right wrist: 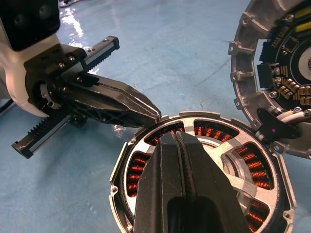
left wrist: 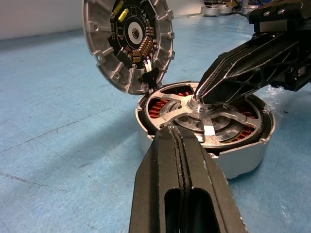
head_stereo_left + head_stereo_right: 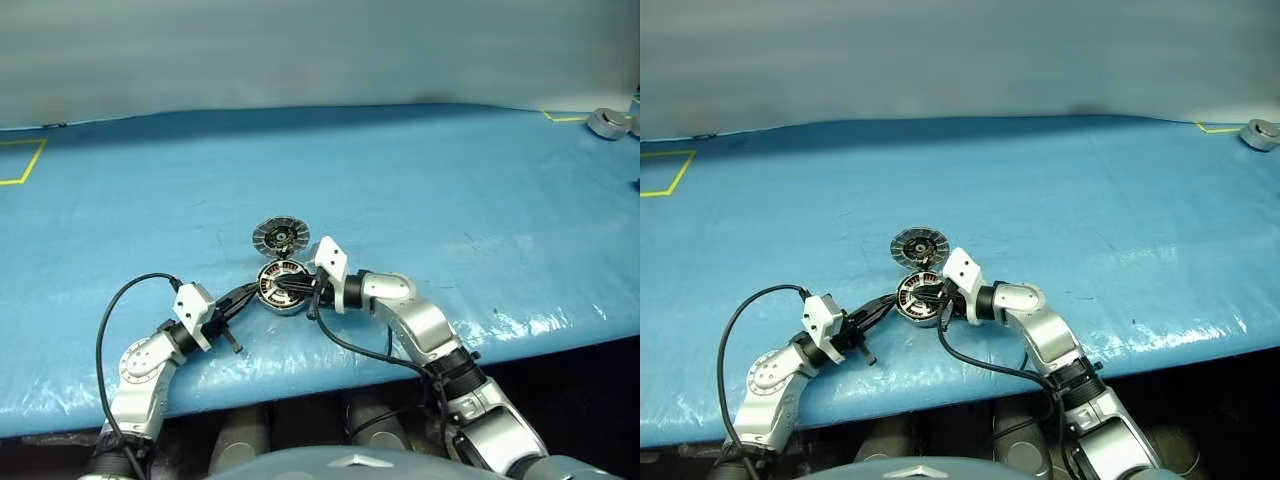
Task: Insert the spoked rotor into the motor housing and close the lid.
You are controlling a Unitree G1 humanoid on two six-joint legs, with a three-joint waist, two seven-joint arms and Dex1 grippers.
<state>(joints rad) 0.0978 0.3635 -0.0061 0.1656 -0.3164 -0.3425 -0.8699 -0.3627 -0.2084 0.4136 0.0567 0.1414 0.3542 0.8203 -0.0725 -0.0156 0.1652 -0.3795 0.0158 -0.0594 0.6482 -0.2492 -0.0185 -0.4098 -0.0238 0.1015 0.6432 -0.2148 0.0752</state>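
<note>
The motor housing [image 2: 243,160] lies on the blue table [image 3: 450,180] near its front edge, with copper windings showing inside. Inside it sits the spoked rotor [image 2: 170,110], silver spokes up. The lid [image 2: 104,34] stands tilted up at the housing's far side, its dark circuit face turned toward me. My right gripper [image 2: 199,97] is shut, and its tip rests on the rotor's hub. My left gripper [image 1: 155,114] is shut too, with its tip at the housing's rim on the opposite side. In the head views the two grippers meet over the housing [image 3: 281,285].
Other metal motor parts [image 3: 610,122] lie at the table's far right corner. Yellow tape marks [image 3: 25,160] run along the far left. A black cable [image 3: 110,320] loops beside my left arm, close to the table's front edge.
</note>
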